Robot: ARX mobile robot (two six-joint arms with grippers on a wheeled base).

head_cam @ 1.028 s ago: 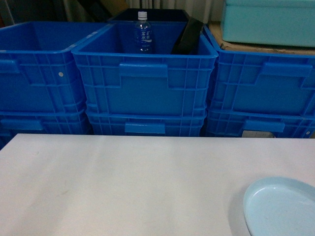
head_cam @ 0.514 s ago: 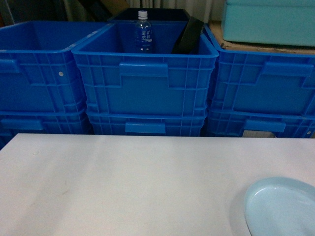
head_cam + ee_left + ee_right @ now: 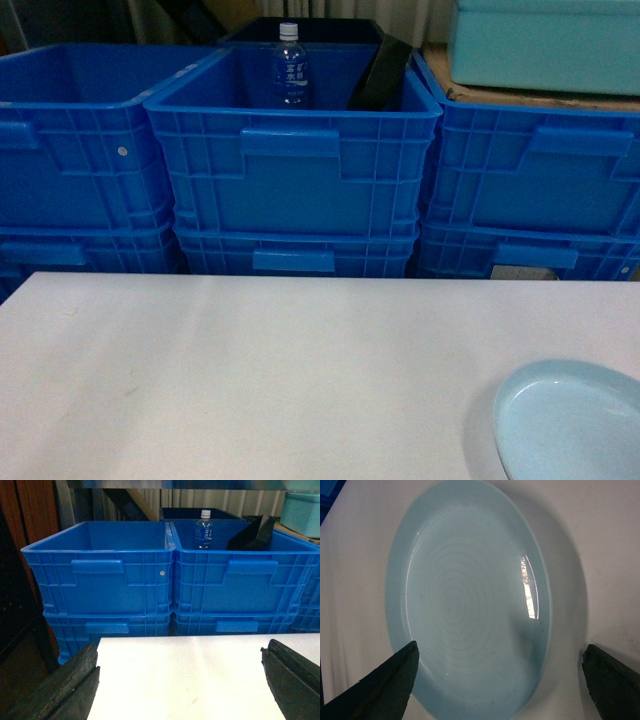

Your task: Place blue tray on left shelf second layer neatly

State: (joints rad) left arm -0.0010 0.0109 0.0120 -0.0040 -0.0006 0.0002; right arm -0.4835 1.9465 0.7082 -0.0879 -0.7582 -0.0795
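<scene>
The left gripper (image 3: pixel 180 680) hangs with its dark fingers spread wide over the white flat table (image 3: pixel 250 370), facing stacked dark-blue ribbed plastic crates (image 3: pixel 290 160). A clear water bottle (image 3: pixel 289 65) stands in 1 crate. At the table's right front lies the pale sky-blue round shallow tray (image 3: pixel 570 425), under the right gripper (image 3: pixel 500 680), spread either side.

Stacked blue crates (image 3: pixel 293 160) wall off the far edge of the desk (image 3: pixel 250 380); its white top lies open left of the tray (image 3: pixel 570 425).
</scene>
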